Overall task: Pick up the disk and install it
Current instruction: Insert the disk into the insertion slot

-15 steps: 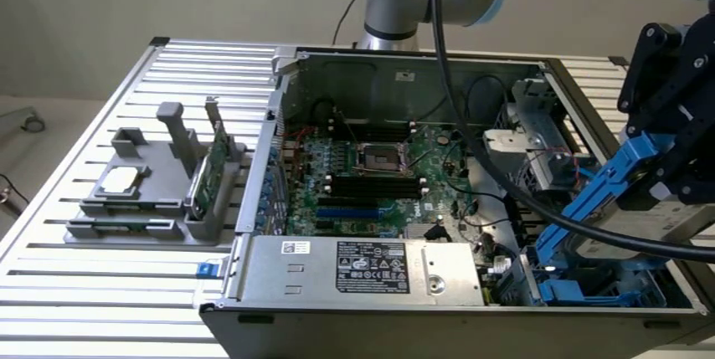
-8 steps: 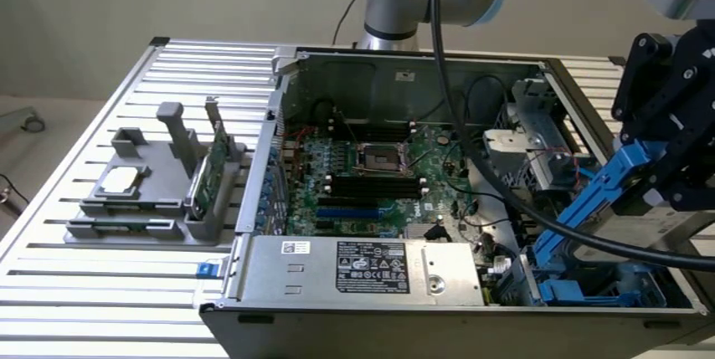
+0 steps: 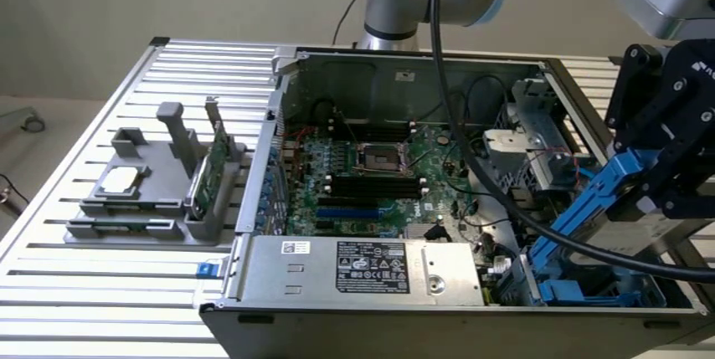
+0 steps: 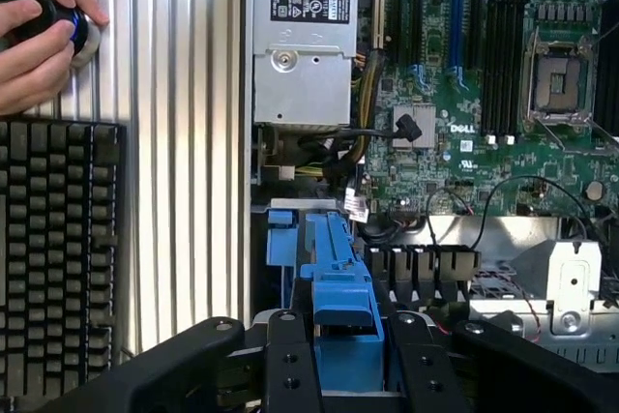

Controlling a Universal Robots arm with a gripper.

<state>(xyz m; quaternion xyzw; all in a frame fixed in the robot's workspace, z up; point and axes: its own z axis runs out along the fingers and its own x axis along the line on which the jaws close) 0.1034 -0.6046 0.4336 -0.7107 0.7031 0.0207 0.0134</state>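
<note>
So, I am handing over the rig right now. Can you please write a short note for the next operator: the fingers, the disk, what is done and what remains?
Gripper: fingers shut on the disk, with its blue rail between them.
Disk: held tilted over the open computer case, at the exterior view's right, above the drive bay with blue parts.
Done: the disk is picked up.
Left: the disk is not yet seated in the bay.
Note: a person's hand is on a round knob next to the keyboard.
</note>
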